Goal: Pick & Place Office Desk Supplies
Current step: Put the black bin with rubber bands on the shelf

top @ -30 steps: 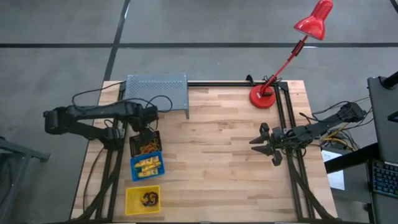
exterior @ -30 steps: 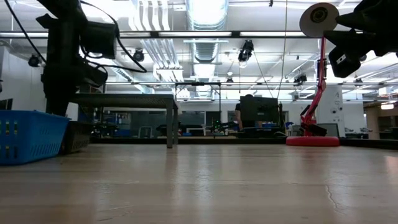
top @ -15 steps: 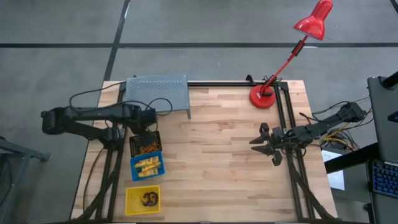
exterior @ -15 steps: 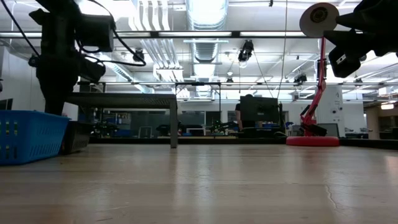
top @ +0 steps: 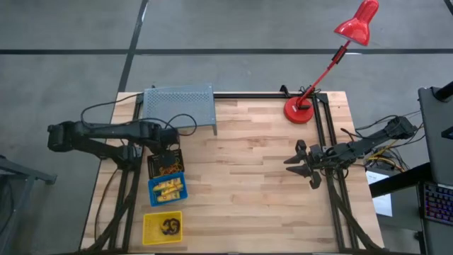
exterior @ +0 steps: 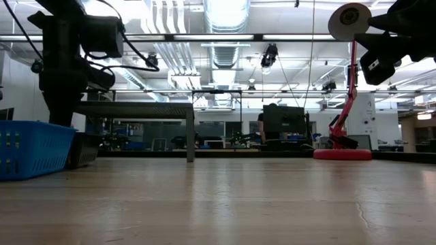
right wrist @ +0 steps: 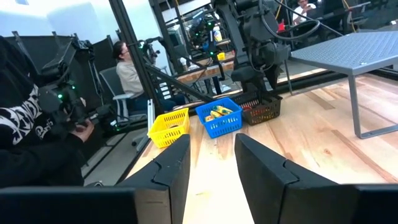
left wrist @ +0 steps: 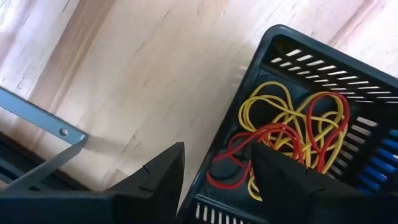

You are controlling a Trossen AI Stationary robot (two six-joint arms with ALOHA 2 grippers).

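Observation:
A black bin (top: 167, 163) holds red and yellow rubber bands (left wrist: 292, 130). A blue bin (top: 168, 190) holds short yellow tubes, and a yellow bin (top: 162, 227) holds dark rings. The three bins stand in a row along the table's left side. My left gripper (left wrist: 217, 155) is open and empty. It hangs above the black bin's far edge, one finger over the bin and one over the bare wood. My right gripper (top: 289, 167) is open and empty, above the table near its right edge, pointing left.
A grey perforated metal stand (top: 179, 106) stands at the far left, just behind my left gripper. A red desk lamp's base (top: 299, 110) sits at the far right. Bare wood (top: 241, 184) lies between the arms. People show in the room beyond (right wrist: 127, 74).
My left gripper has barely moved, still above the black bin's far edge. It stays open.

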